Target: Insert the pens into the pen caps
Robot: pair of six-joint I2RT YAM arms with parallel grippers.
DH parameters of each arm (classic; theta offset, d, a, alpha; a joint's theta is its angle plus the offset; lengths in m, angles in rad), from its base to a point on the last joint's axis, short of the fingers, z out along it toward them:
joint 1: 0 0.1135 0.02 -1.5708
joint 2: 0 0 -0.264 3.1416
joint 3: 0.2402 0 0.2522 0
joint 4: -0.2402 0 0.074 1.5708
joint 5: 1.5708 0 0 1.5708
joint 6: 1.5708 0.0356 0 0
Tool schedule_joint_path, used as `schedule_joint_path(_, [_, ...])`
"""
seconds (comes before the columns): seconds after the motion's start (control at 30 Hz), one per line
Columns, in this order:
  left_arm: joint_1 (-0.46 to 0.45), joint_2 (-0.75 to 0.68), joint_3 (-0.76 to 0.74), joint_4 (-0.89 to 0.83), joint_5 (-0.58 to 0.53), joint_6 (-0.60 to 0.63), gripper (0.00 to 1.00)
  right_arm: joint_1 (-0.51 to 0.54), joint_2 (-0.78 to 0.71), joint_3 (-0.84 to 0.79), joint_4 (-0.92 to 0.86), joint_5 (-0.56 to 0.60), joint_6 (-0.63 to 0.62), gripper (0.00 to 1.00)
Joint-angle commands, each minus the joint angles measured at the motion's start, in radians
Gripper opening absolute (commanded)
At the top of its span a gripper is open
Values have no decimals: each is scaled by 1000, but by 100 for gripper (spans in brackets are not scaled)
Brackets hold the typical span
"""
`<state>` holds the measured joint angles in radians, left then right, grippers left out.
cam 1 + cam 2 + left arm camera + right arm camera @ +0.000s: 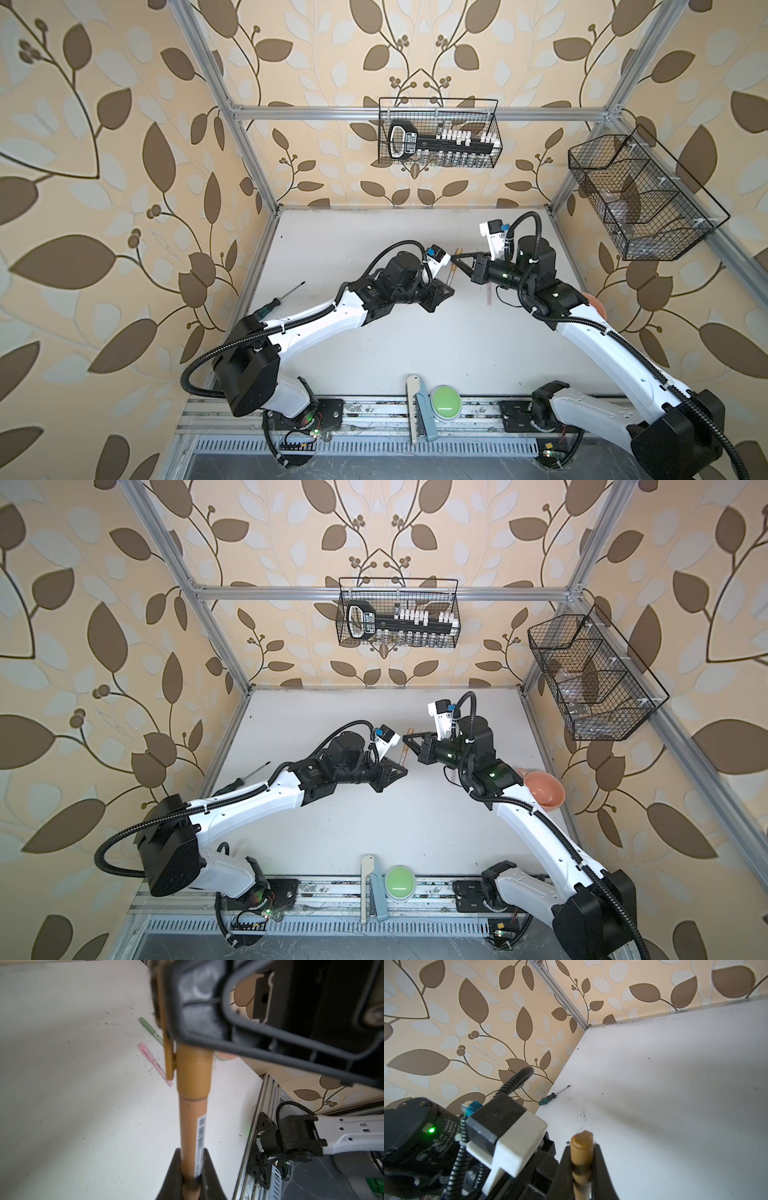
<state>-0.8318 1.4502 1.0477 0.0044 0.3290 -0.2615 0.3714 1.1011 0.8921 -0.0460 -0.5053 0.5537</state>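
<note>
A brown pen (192,1126) is held off the table between the two arms, seen in both top views (453,270). My left gripper (191,1151) is shut on the lower end of its barrel. The brown pen cap (194,1072) sits over the pen's other end, and my right gripper (582,1146) is shut on that cap (581,1138). In a top view the right gripper (457,259) meets the pen just above the left gripper (448,286). A green pen (149,1029) and a pink pen (154,1062) lie on the white table beyond, each with a matching cap on.
A screwdriver (279,299) lies by the table's left edge. A salmon bowl (544,789) stands behind the right arm. A green button (445,404) and a stapler-like tool (424,409) sit on the front rail. Wire baskets (439,133) hang on the walls.
</note>
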Motion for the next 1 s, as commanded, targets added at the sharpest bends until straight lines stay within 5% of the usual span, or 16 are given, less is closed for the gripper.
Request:
schedule_joint_path(0.0, [-3, -30, 66, 43, -112, 15, 0, 27, 8, -47, -2, -24, 0, 3])
schedule_joint_path(0.27, [0, 28, 183, 72, -183, 75, 0, 75, 30, -150, 24, -29, 15, 0])
schedule_joint_path(0.53, [-1, 83, 245, 11, -122, 80, 0, 78, 71, -100, -46, -35, -5, 0])
schedule_joint_path(0.67, [-1, 71, 166, -26, -139, 45, 18, -12, 81, -23, -86, -45, -26, 0])
schedule_joint_path(0.83, [-2, -35, 37, -87, -236, 3, 99, -101, 150, 121, -181, -59, -89, 0])
schedule_joint_path(0.97, [-1, -134, -28, -206, -404, -22, 99, -129, 249, 218, -299, -19, -172, 0])
